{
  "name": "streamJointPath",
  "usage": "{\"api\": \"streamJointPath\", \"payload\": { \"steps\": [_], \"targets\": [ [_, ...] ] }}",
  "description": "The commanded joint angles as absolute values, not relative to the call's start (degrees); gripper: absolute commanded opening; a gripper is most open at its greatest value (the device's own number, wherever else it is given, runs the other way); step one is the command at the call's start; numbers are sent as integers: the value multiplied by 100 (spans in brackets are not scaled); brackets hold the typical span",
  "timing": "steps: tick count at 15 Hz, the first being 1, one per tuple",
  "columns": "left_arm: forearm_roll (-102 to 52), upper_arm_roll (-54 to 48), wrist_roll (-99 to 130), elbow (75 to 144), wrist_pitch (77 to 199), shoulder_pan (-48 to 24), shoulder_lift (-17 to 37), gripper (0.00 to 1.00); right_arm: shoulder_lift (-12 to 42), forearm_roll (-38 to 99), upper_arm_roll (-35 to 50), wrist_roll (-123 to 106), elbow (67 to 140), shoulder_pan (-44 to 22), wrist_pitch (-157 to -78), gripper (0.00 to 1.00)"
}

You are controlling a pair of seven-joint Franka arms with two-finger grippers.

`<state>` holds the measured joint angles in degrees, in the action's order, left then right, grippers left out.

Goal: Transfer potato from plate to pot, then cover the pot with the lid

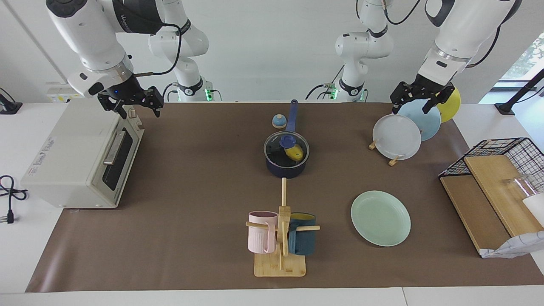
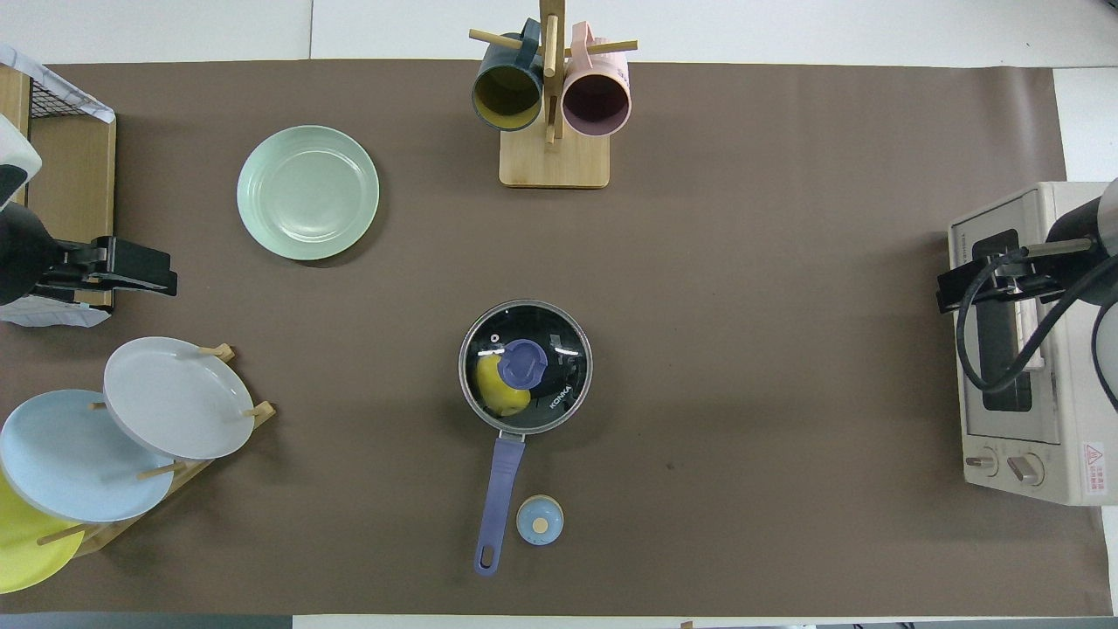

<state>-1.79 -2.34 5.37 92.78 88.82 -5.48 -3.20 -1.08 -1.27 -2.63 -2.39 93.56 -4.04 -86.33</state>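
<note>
The navy pot (image 1: 285,170) stands mid-table, its long handle (image 2: 502,489) pointing toward the robots. The glass lid (image 1: 276,148) with its blue knob sits on the pot and also shows in the overhead view (image 2: 559,367). The yellow potato (image 1: 294,152) lies inside under the lid, seen through the glass from above too (image 2: 493,393). The mint-green plate (image 1: 380,217) lies flat and bare, farther from the robots, toward the left arm's end (image 2: 307,192). My left gripper (image 1: 412,108) hangs open near the upright plates. My right gripper (image 1: 140,111) hangs open over the toaster oven.
A small blue-and-tan bell (image 1: 279,121) sits beside the pot handle. A mug tree (image 1: 280,238) holds a pink and a dark blue mug. A toaster oven (image 1: 80,161) stands at the right arm's end. Upright plates (image 1: 396,137) and a wire basket (image 1: 497,170) stand at the left arm's end.
</note>
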Motion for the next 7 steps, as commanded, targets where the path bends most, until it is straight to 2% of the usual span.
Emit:
{"api": "streamJointPath", "payload": {
  "steps": [1, 7],
  "targets": [
    [-79, -308, 475, 9237, 8754, -448, -352, 100, -97, -176, -158, -430, 9264, -272, -8534, 100],
    [-79, -308, 475, 9237, 8754, -448, -352, 100, -228, -141, -193, -413, 9264, -272, -8560, 100]
  ]
}}
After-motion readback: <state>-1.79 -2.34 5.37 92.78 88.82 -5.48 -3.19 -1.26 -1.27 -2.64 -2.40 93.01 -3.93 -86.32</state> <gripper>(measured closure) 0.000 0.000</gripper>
